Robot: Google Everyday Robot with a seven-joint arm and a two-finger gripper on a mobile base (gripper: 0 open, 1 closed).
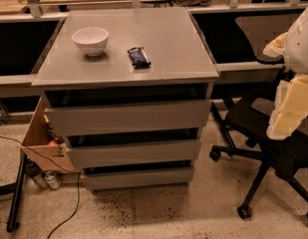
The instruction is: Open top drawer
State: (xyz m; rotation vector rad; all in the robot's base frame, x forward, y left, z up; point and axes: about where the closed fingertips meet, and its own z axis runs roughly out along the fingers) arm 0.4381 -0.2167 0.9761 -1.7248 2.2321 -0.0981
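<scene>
A speckled, pale floor lies under a grey cabinet standing before a long shelf-like bench. The cabinet's flat top, the counter (pixel 168 24), carries two things: one white bowl (pixel 90 40) near its left side, and one dark snack packet (pixel 138 57) lying flat near the middle, well apart from the bowl.

Below the counter are three grey handleless drawers, stacked. The top drawer (pixel 126 117) sits directly under the counter, with a dark gap showing above its flat front; the middle drawer (pixel 133 153) and bottom drawer (pixel 138 177) show similar gaps. How far the top drawer stands out cannot be told.

The pincer (pixel 287 111), pale cream under a white arm (pixel 300 36), hangs at the right edge, well apart from the cabinet and in front of one black office chair (pixel 255 121). It is open, and nothing is seen in its hold.

Left of the cabinet leans one wooden box (pixel 40 136), with two cans (pixel 44 178) on the floor beside it.
</scene>
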